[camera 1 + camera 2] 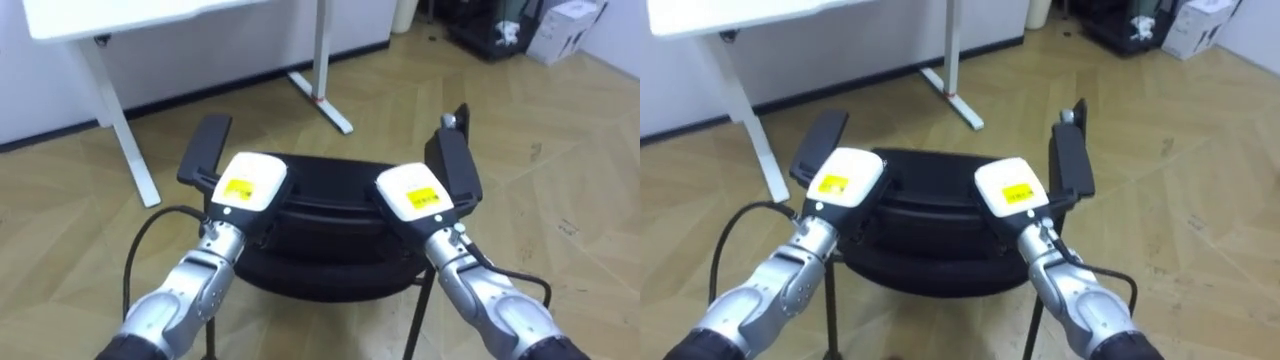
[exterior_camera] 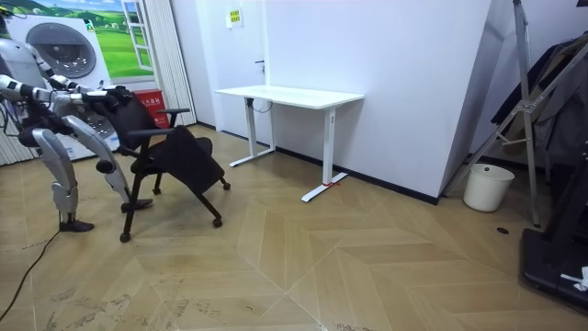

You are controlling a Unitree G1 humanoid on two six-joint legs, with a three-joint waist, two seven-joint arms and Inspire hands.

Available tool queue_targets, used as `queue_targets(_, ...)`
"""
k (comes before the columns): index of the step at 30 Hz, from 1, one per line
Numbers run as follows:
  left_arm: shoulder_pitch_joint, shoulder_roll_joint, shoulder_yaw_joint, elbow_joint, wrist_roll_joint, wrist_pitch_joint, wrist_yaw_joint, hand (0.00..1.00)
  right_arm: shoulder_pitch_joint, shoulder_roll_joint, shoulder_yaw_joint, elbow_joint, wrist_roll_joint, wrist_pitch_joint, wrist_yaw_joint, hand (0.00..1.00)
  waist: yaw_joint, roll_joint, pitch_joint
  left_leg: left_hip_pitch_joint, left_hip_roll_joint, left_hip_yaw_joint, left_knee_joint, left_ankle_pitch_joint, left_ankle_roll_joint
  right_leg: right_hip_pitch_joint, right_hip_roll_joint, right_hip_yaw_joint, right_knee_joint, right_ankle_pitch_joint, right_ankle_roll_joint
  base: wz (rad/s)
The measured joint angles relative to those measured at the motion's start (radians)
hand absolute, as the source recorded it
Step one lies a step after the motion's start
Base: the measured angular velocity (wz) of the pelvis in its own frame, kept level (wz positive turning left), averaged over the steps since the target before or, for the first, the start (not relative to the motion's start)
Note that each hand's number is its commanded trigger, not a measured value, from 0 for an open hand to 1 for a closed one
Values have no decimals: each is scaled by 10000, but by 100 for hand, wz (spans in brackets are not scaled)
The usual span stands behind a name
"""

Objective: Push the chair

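A black office chair [image 1: 325,185] with two armrests stands right in front of me on the wood floor, its seat facing a white desk [image 1: 110,18]. My left hand [image 1: 247,186] lies on the top edge of the backrest on its left side. My right hand [image 1: 412,192] lies on the same edge on its right side. Both hands show their white backs, and the fingers are hidden over the backrest. In the room view I stand behind the chair [image 2: 179,156], arms stretched to it, and its backrest leans back toward me.
The desk's legs and feet [image 1: 322,92] stand just beyond the chair against a white wall. Boxes and dark gear [image 1: 520,30] lie at the far right. A white bin [image 2: 484,187] and a rack [image 2: 542,119] are on the room view's right, with open floor between.
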Motion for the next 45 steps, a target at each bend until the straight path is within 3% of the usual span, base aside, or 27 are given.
queue_targets(2, 61, 47, 4, -186, 19, 50, 11, 100, -13, 24, 15, 75, 3, 31, -151, 100, 252, -165, -36, 175, -270, 140, 11, 140, 84, 22, -306, 277, 139, -194, 216, -36)
queue_targets(4, 62, 53, 41, -340, 64, 86, 12, 100, -22, 12, 15, 45, -15, 78, -324, 100, 249, -277, -71, 159, -519, 129, 143, 132, 148, 116, -535, 268, 127, -305, 313, -7)
queue_targets(6, 41, 61, 55, -495, 58, 152, -52, 100, -29, 23, 16, 22, -36, 167, -546, 100, 259, -396, -62, 162, -760, 194, 335, 59, 413, 254, -752, 268, 90, -469, 440, 2)
queue_targets(8, -7, 40, 76, -509, 61, 157, -56, 100, -35, 5, 10, 4, -71, 239, -707, 100, 468, -542, -52, 196, -1059, 318, 781, -249, 839, 505, -1131, 215, 139, -729, 663, -12)
queue_targets(9, -25, 48, 77, -511, 57, 156, -51, 100, -39, 14, 10, 5, -71, 254, -748, 100, 529, -602, -75, 200, -1164, 289, 868, -362, 875, 535, -1247, 191, 181, -775, 734, -20)
queue_targets(10, -90, 44, 110, -523, 57, 157, -43, 100, -109, 8, 11, -12, -107, 317, -793, 100, 668, -665, -81, 173, -1378, 163, 1092, -658, 902, 457, -1454, -143, 694, -836, 856, -28)
queue_targets(12, -144, 21, 238, -449, 41, 161, -31, 100, -355, 105, 15, 107, -252, 352, -794, 100, 703, -523, 16, 190, -1541, -237, 1473, -985, 948, -76, -1879, -703, 2616, -505, 1004, -5)
queue_targets(14, -268, -62, 202, -195, 82, 134, -8, 100, -329, 150, 3, 253, -230, 354, -799, 100, 552, -323, 108, 504, -1492, -741, 1743, -1387, 977, -726, -2030, -653, 4573, 1018, 1017, 51)
queue_targets(15, -267, -46, 182, -141, 83, 120, 35, 100, -310, 205, 2, 304, -214, 355, -799, 100, 546, -307, 117, 602, -1481, -850, 1768, -1476, 969, -803, -2013, -604, 4878, 1433, 1068, 51)
queue_targets(16, -270, 24, 83, -61, 79, 102, 126, 100, -253, 284, 7, 379, -182, 357, -822, 100, 474, -234, 145, 795, -1457, -1164, 1823, -1671, 947, -955, -1924, -601, 5267, 2278, 1077, 45)
queue_targets(17, -301, 51, 55, -24, 79, 84, 214, 100, -235, 299, 24, 389, -149, 359, -881, 100, 473, -150, 133, 897, -1490, -1569, 1814, -1802, 946, -1171, -1886, -540, 5620, 2578, 1145, 38)
queue_targets(18, -326, 66, 51, 19, 75, 79, 291, 100, -267, 307, 29, 369, -154, 381, -883, 100, 531, -83, 123, 910, -1489, -1716, 1799, -1847, 932, -1420, -1859, -466, 5849, 2369, 1173, 6)
queue_targets(19, -369, 80, 85, 62, 71, 84, 399, 100, -398, 307, 84, 366, -211, 450, -882, 100, 674, 94, 150, 985, -1484, -1949, 1686, -1886, 914, -2038, -1816, -355, 6165, 1879, 1131, -15)
queue_targets(21, -367, 110, 115, 202, 59, 43, 486, 100, -539, 300, 249, 346, -326, 559, -873, 100, 756, 325, 229, 1411, -1488, -2334, 1312, -1877, 916, -2837, -1692, -299, 5799, 1351, 1008, 2)
queue_targets(24, -300, 153, 97, 445, -37, -83, 687, 100, -478, 318, 442, 373, -326, 621, -871, 100, 665, 342, 188, 1946, -1507, -3032, 992, -2018, 787, -3937, -1416, 90, 3497, 1237, 1010, 64)
queue_targets(26, -167, 165, 54, 436, -36, -82, 785, 100, -447, 386, 438, 545, -318, 375, -884, 100, 475, 107, 75, 2214, -1585, -3575, 1061, -2379, 600, -4114, -1386, 630, 230, 2071, 1142, 84)
queue_targets(27, -125, 167, 51, 438, -36, -76, 798, 100, -448, 401, 437, 602, -311, 317, -882, 100, 455, 27, 42, 2302, -1639, -3743, 1179, -2538, 550, -4047, -1404, 780, -467, 2403, 1189, 84)
queue_targets(28, -25, 155, 58, 498, -26, -27, 839, 100, -437, 398, 434, 735, -315, 185, -884, 100, 352, -10, -37, 2403, -1605, -4072, 1632, -2975, 386, -3756, -1333, 804, -617, 3089, 1190, 85)
queue_targets(29, -34, 70, 57, 610, -24, -33, 896, 100, -440, 365, 396, 802, -314, 122, -873, 100, 406, 47, -97, 2457, -1417, -3939, 1912, -3215, 125, -3567, -1171, 672, -411, 3165, 1088, 88)
queue_targets(30, -46, 30, 57, 622, -24, -32, 909, 100, -440, 345, 367, 804, -307, 118, -862, 100, 390, 47, -106, 2502, -1207, -3650, 1933, -3304, 40, -3470, -1156, 506, -338, 3207, 1022, 82)
queue_targets(31, -69, -25, 49, 624, -24, -29, 912, 100, -454, 288, 356, 809, -267, 90, -840, 100, 352, 22, -106, 2660, -844, -3147, 1816, -3421, -129, -3292, -1053, 408, -260, 3331, 790, 65)
queue_targets(34, -69, -129, 78, 562, -12, 146, 942, 100, -636, 208, 350, 771, -275, 44, -636, 100, 459, 142, -145, 3125, -354, -2992, 1108, -3401, -450, -3030, -767, 137, -275, 3024, 421, 33)
queue_targets(38, -369, -123, 141, 549, -6, 259, 1020, 100, -1087, 143, 287, 778, -274, 5, -394, 100, 459, 109, -86, 3219, -13, -2989, 723, -3250, -765, -2947, -666, -355, -167, 2663, 64, 34)
queue_targets(39, -391, -119, 215, 475, 7, 267, 1015, 100, -1169, 152, 240, 746, -289, 3, -351, 100, 444, 78, -20, 3245, 68, -2905, 751, -3264, -790, -2915, -665, -468, -26, 2443, 20, 32)
queue_targets(40, -390, -104, 285, 312, 101, 297, 1006, 100, -1169, 158, 133, 596, -346, 2, -287, 100, 453, -3, 38, 3188, 120, -2825, 962, -3272, -804, -2917, -652, -597, 136, 2187, 6, 34)
queue_targets(42, -385, -40, 339, 142, 175, 336, 1011, 100, -1184, 179, 6, 426, -420, -26, -108, 100, 576, -67, 57, 3079, 299, -2552, 1389, -3314, -868, -2860, -568, -678, 151, 1938, -21, 17)
queue_targets(45, -380, -52, 386, 326, 191, 324, 965, 100, -1177, 229, -11, 479, -423, -122, 99, 100, 544, -81, 97, 2584, 488, -2523, 3148, -3321, -878, -2289, -517, -1100, 283, 1534, -242, 34)
